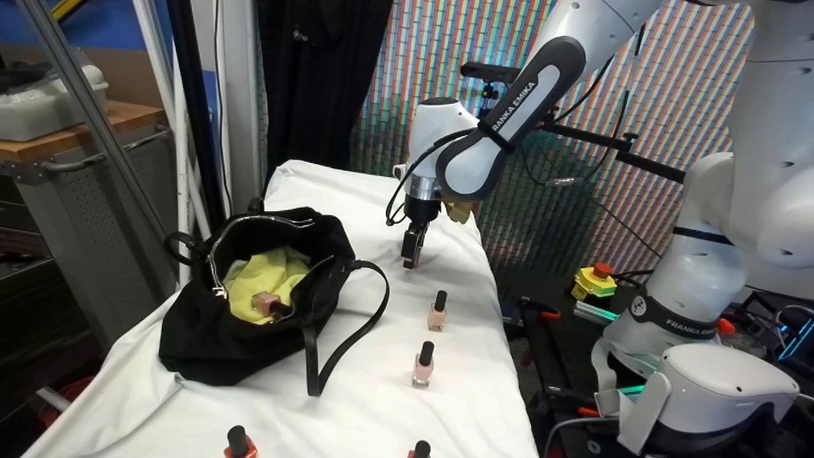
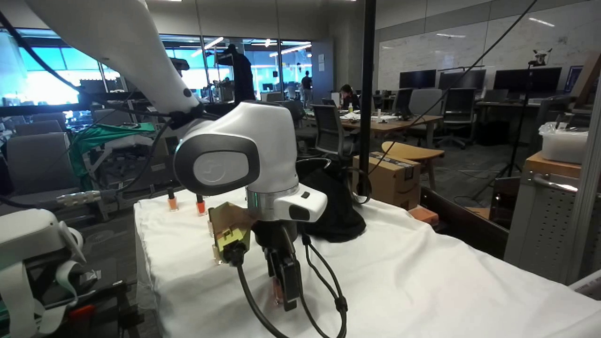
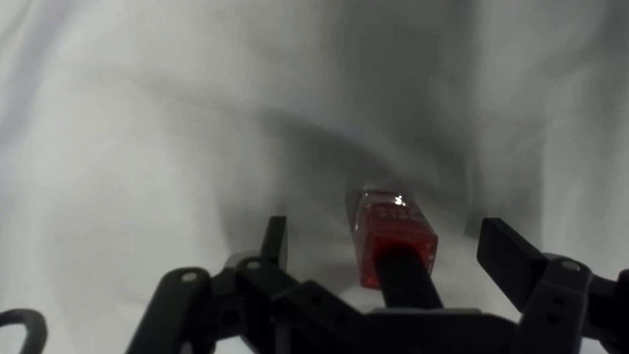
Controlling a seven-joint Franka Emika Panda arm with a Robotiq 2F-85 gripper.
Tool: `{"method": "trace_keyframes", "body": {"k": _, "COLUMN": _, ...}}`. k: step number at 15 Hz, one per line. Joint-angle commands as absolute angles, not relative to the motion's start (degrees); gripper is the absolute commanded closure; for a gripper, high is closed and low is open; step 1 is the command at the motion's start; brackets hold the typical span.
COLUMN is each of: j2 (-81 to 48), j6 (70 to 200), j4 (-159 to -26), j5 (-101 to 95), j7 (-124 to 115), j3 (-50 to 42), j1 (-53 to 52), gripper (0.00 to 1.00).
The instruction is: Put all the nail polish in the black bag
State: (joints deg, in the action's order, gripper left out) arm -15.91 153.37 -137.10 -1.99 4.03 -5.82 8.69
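On white cloth (image 1: 356,420) we've five nail polishes (image 1: 436,315) left, one pink bottle (image 1: 264,303) in the black handbag (image 1: 235,350), gripper (image 3: 382,241) spread wide, empty, astride a red one (image 3: 393,223)!

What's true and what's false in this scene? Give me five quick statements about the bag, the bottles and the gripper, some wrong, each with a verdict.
1. The black bag is open at the top. True.
2. The packing is finished. False: several bottles stand on the white cloth.
3. The red bottle at the gripper has a black cap. True.
4. The gripper is clamped on that bottle. False: its jaws stand open on either side, not touching it.
5. A pink bottle lies inside the bag. True.
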Motion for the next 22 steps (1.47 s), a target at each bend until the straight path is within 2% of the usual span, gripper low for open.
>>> {"method": "trace_keyframes", "body": {"k": 1, "j2": -18.16, "j6": 154.65, "j4": -135.31, "j5": -0.28, "j7": 4.97, "j3": -5.65, "j1": 9.19, "gripper": 0.0}}
{"method": "trace_keyframes", "body": {"k": 6, "j2": -18.18, "j6": 154.03, "j4": -135.03, "j5": -0.66, "j7": 4.91, "j3": -5.79, "j1": 9.04, "gripper": 0.0}}
{"method": "trace_keyframes", "body": {"k": 7, "j2": -18.02, "j6": 153.92, "j4": -135.19, "j5": -0.85, "j7": 4.91, "j3": -5.84, "j1": 8.97, "gripper": 0.19}}
{"method": "trace_keyframes", "body": {"k": 17, "j2": -17.49, "j6": 153.92, "j4": -135.88, "j5": -2.66, "j7": 3.76, "j3": -6.48, "j1": 7.96, "gripper": 0.85}}
{"method": "trace_keyframes", "body": {"k": 22, "j2": -13.67, "j6": 147.49, "j4": -136.57, "j5": -5.87, "j7": 7.03, "j3": -5.73, "j1": 7.23, "gripper": 0.85}}
